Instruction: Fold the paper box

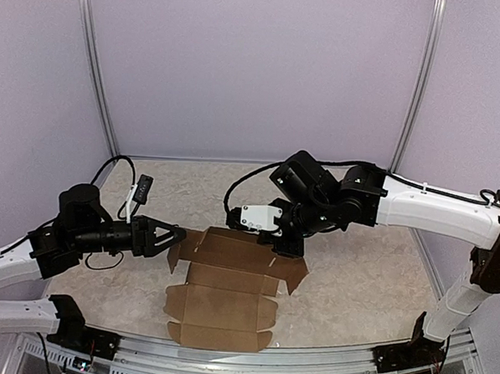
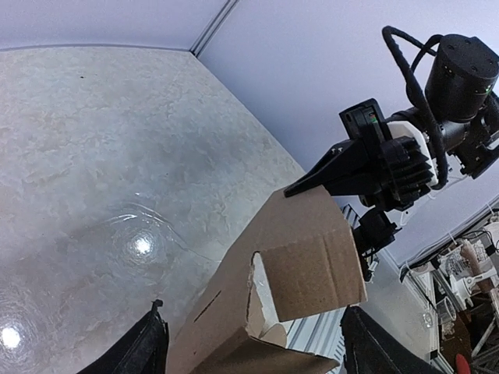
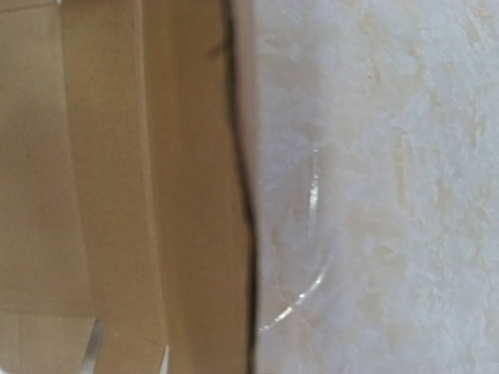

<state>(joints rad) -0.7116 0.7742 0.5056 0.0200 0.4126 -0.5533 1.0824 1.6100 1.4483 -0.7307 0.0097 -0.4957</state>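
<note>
Two fingers [image 2: 146, 349] of left gripper [image 1: 172, 236]: spread wide astride a raised side flap [image 2: 312, 249] — gripping nothing.
Right gripper [image 1: 290, 246]: closed, pinching the far panel's edge, raised well above the table.
Paper box [image 1: 224, 290]: mid-table, half-formed sheet, near panels flat.
Handling: likely light, thin, springy — pinch flaps near creases.
Surroundings: marbled table [image 1: 371, 285]; only the opposite arm crowds the fold.

Paper box [image 1: 227, 295] on table [image 1: 354, 276] — mid-front
</note>
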